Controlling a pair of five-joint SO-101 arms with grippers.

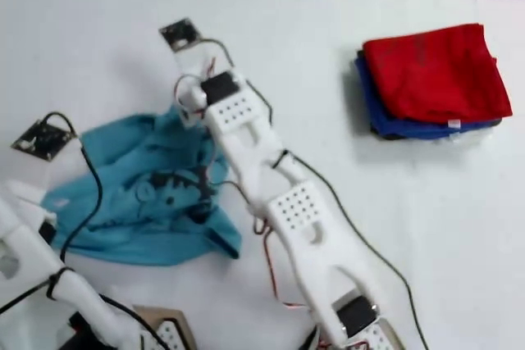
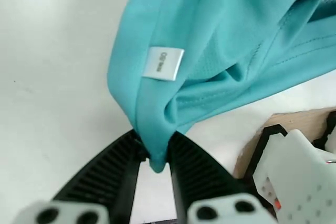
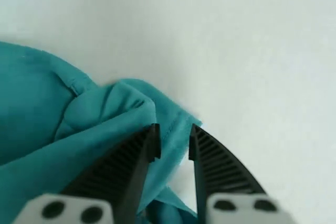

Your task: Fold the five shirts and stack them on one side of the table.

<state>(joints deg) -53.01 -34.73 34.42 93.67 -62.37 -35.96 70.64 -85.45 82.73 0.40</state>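
Now | teal shirt (image 1: 148, 194) lies crumpled on the white table (image 1: 344, 6) | left gripper (image 2: 153, 157) clamped on a bunched fold of it | right gripper (image 3: 174, 142) slightly parted astride its hem | red shirt (image 1: 435, 71) folded atop blue shirt (image 1: 385, 120), well apart.

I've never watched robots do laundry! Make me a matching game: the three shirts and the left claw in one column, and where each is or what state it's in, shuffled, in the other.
Things:
1. red folded cloth shirt
2. blue folded cloth shirt
3. teal crumpled cloth shirt
4. left gripper

Places or states:
A. pinching a teal fold
B. lying loose and unfolded on the table
C. resting on top of another folded shirt
D. lying beneath another folded shirt

Pairs: 1-C, 2-D, 3-B, 4-A
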